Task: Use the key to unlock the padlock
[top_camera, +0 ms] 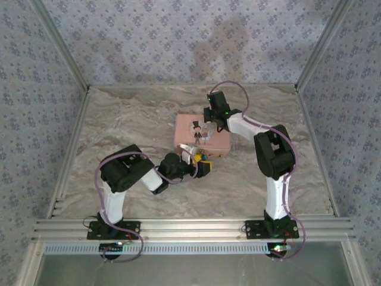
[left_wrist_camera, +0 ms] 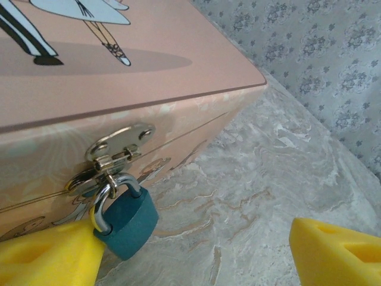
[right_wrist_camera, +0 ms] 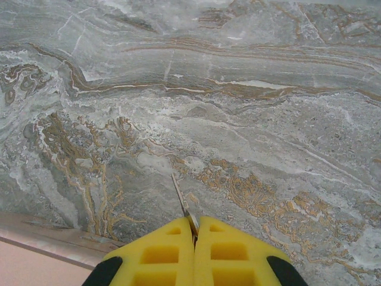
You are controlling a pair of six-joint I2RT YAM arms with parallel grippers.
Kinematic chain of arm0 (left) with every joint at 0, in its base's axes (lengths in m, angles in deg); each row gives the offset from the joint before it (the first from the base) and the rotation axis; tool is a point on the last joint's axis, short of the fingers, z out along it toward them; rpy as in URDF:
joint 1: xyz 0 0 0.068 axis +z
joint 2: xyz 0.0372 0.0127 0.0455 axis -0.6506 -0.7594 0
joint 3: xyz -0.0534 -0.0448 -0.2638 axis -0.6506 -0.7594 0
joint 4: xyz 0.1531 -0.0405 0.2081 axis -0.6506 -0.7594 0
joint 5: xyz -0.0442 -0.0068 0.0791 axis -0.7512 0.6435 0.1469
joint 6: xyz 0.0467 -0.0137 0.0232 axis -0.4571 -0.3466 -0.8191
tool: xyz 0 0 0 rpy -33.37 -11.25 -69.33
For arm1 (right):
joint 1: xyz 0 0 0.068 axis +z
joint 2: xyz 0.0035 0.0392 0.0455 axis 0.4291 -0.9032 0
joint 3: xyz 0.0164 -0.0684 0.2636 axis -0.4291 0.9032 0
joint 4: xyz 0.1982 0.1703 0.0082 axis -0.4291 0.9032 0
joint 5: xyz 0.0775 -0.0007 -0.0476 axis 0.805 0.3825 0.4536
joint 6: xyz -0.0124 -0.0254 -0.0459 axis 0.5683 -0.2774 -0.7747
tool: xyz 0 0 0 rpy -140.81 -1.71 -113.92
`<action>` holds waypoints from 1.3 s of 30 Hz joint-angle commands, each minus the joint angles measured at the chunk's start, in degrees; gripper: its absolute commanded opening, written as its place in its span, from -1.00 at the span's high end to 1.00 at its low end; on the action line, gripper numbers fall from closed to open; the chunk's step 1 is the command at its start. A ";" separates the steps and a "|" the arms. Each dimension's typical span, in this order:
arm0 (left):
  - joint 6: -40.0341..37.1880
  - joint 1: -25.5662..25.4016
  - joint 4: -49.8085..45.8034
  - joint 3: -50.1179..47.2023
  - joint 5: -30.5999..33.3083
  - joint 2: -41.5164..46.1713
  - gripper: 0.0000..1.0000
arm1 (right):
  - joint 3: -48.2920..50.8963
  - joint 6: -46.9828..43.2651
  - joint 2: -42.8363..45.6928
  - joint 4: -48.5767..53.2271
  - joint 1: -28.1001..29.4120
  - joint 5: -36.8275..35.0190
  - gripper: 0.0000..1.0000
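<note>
Marble-veined grey tabletop (top_camera: pixel 119 119) carries a pink rectangular tin with a cartoon couple on its lid (top_camera: pixel 205 143), just past the middle in the top view. The left arm rises from its base at 7 o'clock, folds at a raised elbow and reaches low toward 3 o'clock, so the left gripper (top_camera: pixel 201 162) sits at the tin's near wall. The right arm stands up from 5 o'clock, bends at its elbow and stretches toward 10 o'clock. The right gripper (top_camera: pixel 209 119) hangs at the tin's far edge.

In the left wrist view, a small padlock with a teal body and silvery shackle (left_wrist_camera: pixel 128 220) hangs from the silvery hasp (left_wrist_camera: pixel 116 149) on the tin's front wall, at 7 o'clock of the frame. The left gripper (left_wrist_camera: pixel 190 262) stands wide apart, with one yellow finger (left_wrist_camera: pixel 47 259) right beside the padlock and the other at 4 o'clock. Whether the near finger touches the padlock I cannot tell.

In the right wrist view, the right gripper (right_wrist_camera: pixel 194 225) is pressed together at 6 o'clock, pinching a thin silvery metal key (right_wrist_camera: pixel 181 199). The blade points toward 11 o'clock above the marble. A strip of the tin shows at 8 o'clock.
</note>
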 commanded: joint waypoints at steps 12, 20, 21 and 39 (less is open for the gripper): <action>5.87 0.88 6.18 4.16 -1.59 0.15 -0.49 | 3.99 0.68 -0.27 6.33 2.18 4.49 1.00; 8.10 0.43 6.14 5.39 0.19 -2.41 -0.70 | 4.15 0.54 0.12 6.22 2.17 4.57 1.00; 8.11 0.36 6.21 5.47 0.46 -2.54 -0.70 | 4.23 0.60 0.12 6.21 2.17 4.53 1.00; 7.82 -3.21 4.79 2.64 19.17 -2.73 -0.76 | 5.25 0.65 5.69 7.10 2.26 3.32 1.00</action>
